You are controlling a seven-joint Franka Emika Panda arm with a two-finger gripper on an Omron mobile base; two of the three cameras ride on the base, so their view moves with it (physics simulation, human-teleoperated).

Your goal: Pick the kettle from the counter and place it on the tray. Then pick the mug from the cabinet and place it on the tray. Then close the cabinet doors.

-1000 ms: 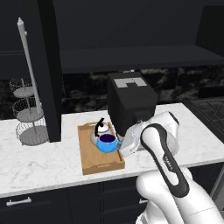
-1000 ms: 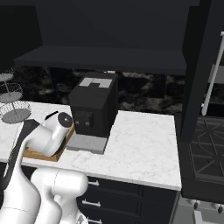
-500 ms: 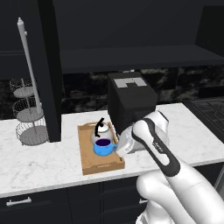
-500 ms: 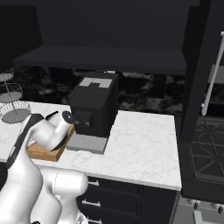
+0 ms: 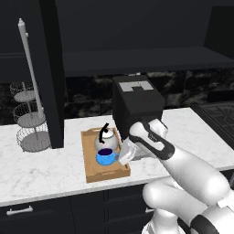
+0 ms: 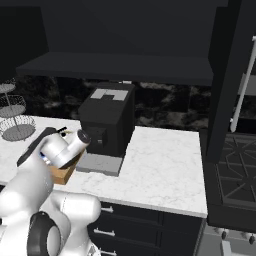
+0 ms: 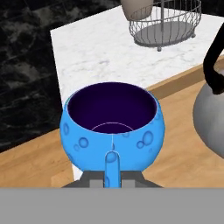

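Here we bring the mug (image 7: 113, 131) onto the tray (image 5: 93, 171), its handle pinched in our end effector (image 7: 113, 177), whose tips sit tight on either side of it. The mug stands upright in the tray's front half, just beside the kettle (image 5: 106, 141), which occupies the back half, near the coffee machine (image 5: 137, 105). We judge the close pairing deliberate: the tray leaves little room for both. Whether the mug rests fully on the wood we cannot tell. Gripping by the handle keeps the cup level. A cabinet door (image 5: 50, 73) hangs open above the tabletop (image 5: 41, 169), left for last.
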